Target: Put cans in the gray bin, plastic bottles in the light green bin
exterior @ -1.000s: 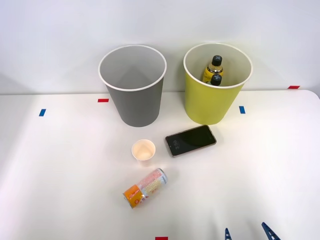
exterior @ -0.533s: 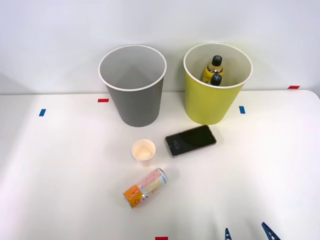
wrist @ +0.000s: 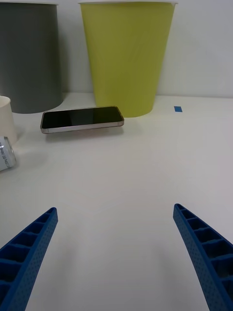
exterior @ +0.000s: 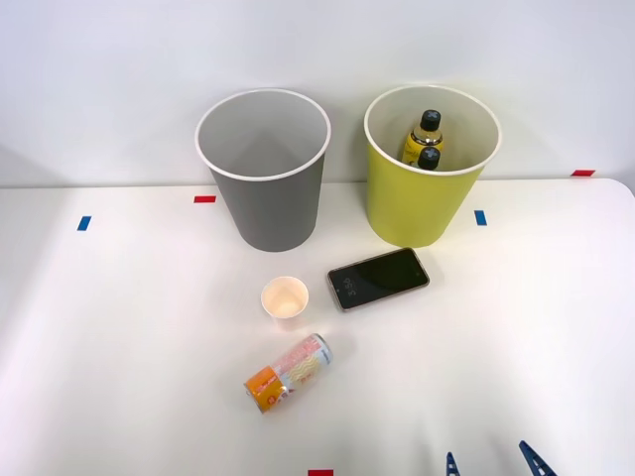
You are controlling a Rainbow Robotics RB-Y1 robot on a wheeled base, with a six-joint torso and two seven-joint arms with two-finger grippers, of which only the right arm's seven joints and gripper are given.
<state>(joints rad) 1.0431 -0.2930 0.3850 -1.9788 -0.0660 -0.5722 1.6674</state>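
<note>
A small can with an orange end and a white-pink label lies on its side on the white table, near the front; its silver end peeks into the right wrist view. The gray bin stands at the back, with nothing visible inside. Beside it to the right, the light green bin holds two black-capped plastic bottles with yellow liquid. My right gripper hovers open at the table's front right, well right of the can, nothing between its fingers.
A black smartphone lies flat in front of the green bin. A small cream paper cup stands upright between the gray bin and the can. Blue and red tape marks dot the table.
</note>
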